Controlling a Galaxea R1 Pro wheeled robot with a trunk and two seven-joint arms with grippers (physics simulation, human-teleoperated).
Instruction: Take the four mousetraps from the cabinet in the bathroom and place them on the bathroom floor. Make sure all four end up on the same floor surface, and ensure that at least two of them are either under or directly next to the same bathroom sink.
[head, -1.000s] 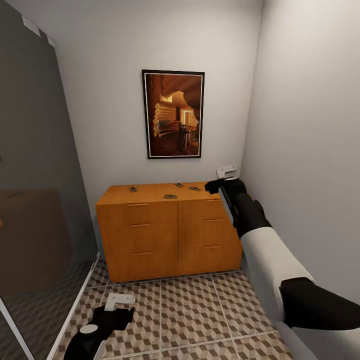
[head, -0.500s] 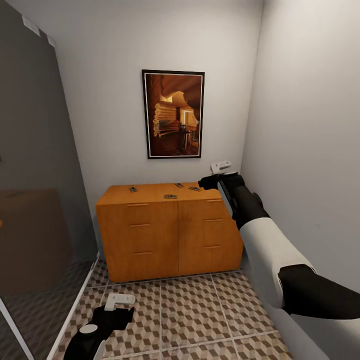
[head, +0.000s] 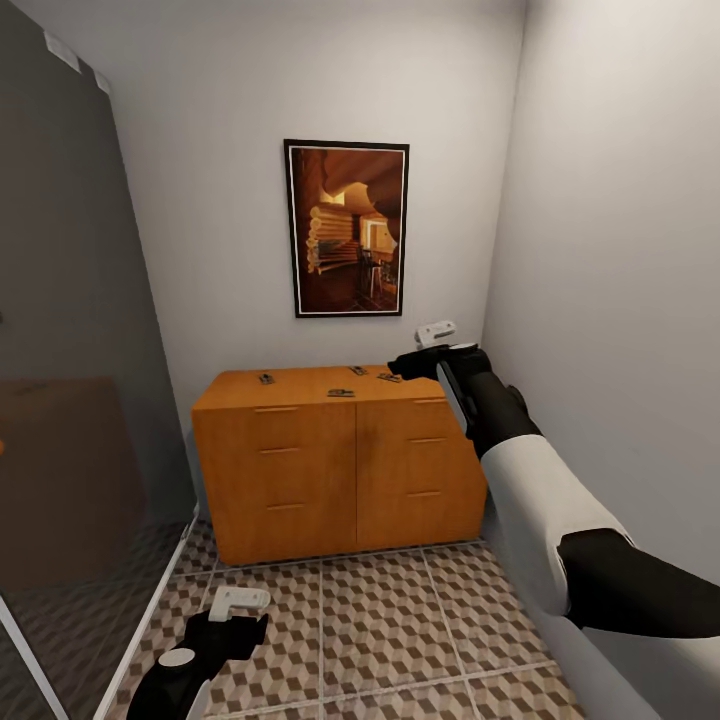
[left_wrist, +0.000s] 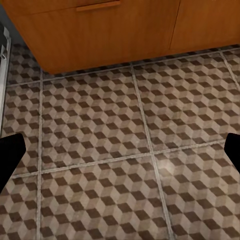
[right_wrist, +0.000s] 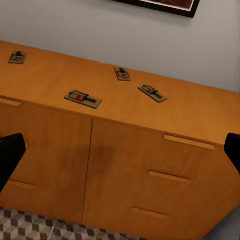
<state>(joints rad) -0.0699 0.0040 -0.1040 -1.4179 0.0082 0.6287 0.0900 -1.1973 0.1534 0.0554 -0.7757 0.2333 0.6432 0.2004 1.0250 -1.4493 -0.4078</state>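
Note:
Several mousetraps lie flat on top of the orange-brown cabinet (head: 340, 460): one near its left end (head: 266, 378), one at the front middle (head: 341, 393), and two further right (head: 357, 370) (head: 388, 377). My right gripper (head: 405, 367) hovers open at the cabinet's right end, just above and beside the rightmost trap. The right wrist view shows the traps (right_wrist: 17, 57) (right_wrist: 83, 98) (right_wrist: 122, 74) (right_wrist: 153, 93) on the cabinet (right_wrist: 150, 145), with the right gripper (right_wrist: 120, 155) spread wide and empty. My left gripper (head: 245, 628) hangs low and open over the bathroom floor (left_wrist: 125, 150).
A dark smoked-glass shower wall (head: 70, 400) with a white base rail runs along the left. The pale right wall (head: 620, 300) stands close to my right arm. A framed picture (head: 347, 228) hangs above the cabinet. Patterned tiles (head: 400, 620) lie open before the cabinet.
My right gripper has moved left and a little up, from beside the cabinet's right end to over its top near the rightmost trap. The left arm and traps have not moved.

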